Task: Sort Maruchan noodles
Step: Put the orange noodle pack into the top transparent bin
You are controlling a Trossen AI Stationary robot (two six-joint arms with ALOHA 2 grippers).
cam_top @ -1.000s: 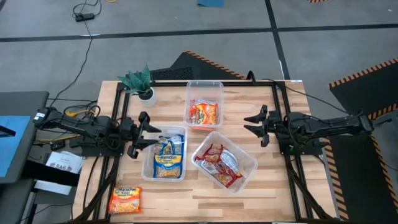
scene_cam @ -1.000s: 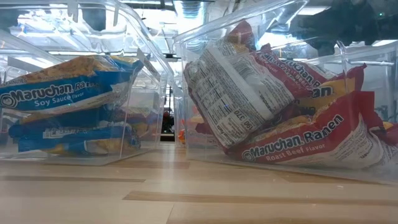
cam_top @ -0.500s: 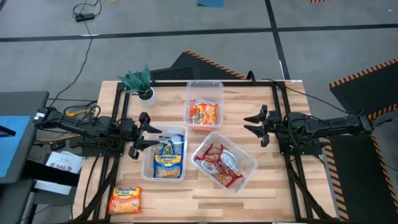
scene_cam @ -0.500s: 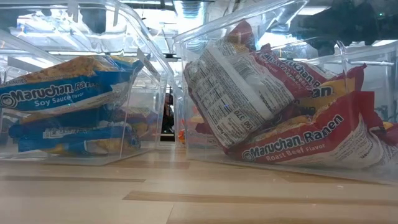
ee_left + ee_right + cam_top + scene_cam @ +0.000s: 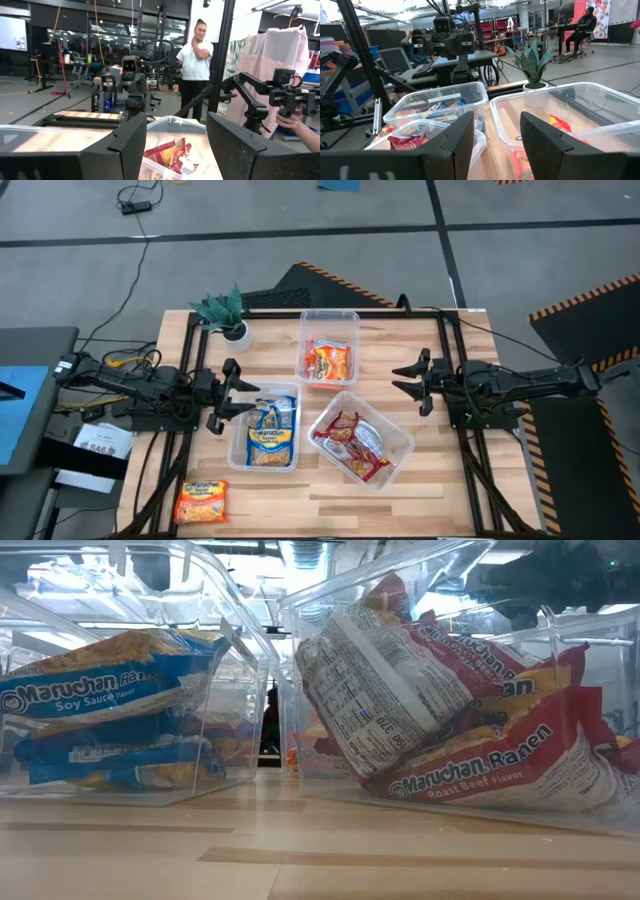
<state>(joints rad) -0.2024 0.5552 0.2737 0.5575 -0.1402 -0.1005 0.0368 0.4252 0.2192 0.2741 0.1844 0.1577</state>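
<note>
Three clear bins hold noodle packets: blue-white packets (image 5: pixel 270 435) in the near-left bin, orange packets (image 5: pixel 327 363) in the far bin, red packets (image 5: pixel 352 442) in the near-right bin. One orange-yellow packet (image 5: pixel 203 502) lies flat on the table at the near left corner. My left gripper (image 5: pixel 228 397) hovers open at the table's left side, beside the blue bin. My right gripper (image 5: pixel 412 381) hovers open at the table's right side. Both are empty. In the low view the blue packets (image 5: pixel 105 690) and red packets (image 5: pixel 470 755) show through the bin walls.
A small green potted plant (image 5: pixel 228 313) stands at the far left of the table. A dark frame (image 5: pixel 445 380) runs along the table's sides. People stand in the room beyond the table (image 5: pixel 196 60). Bare wood shows near the front edge (image 5: pixel 300 500).
</note>
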